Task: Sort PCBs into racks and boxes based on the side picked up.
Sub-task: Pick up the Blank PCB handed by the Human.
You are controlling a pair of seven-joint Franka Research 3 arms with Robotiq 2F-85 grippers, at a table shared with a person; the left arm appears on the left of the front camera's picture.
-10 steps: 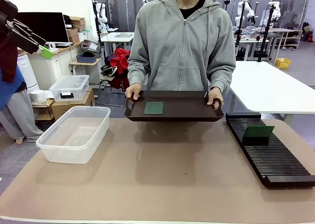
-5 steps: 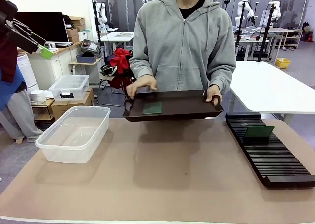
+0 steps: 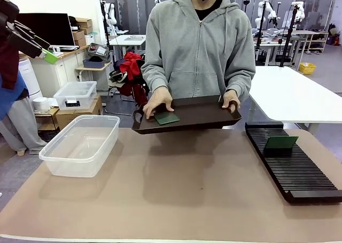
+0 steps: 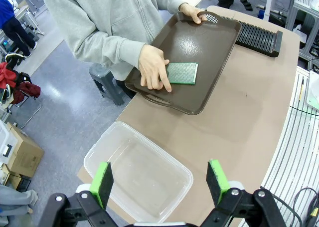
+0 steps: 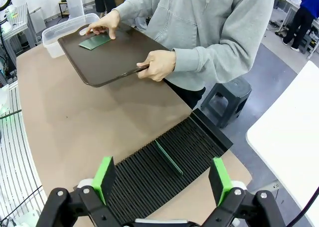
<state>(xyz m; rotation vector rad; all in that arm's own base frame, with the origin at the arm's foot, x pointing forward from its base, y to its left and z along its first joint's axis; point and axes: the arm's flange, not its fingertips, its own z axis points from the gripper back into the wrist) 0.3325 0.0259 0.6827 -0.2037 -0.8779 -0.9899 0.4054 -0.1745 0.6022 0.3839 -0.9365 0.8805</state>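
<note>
— Boards, where are they?
— One board (image 3: 166,118) lies on the brown tray (image 3: 208,112) the person holds tilted above the table, a hand (image 3: 158,101) on its edge. The other board (image 3: 281,142) stands in the black rack (image 3: 299,171).
— And the grippers?
— The left gripper (image 4: 159,169) hangs spread wide above the clear tub (image 4: 130,167). The right gripper (image 5: 162,167) hangs wide above the rack. Both are empty.

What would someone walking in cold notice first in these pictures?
First, the person at the far side holding a dark brown tray above the table, one hand touching a green PCB that lies on it. Next, a second green PCB standing in the black rack at the robot's right, and the clear tub at its left.
</note>
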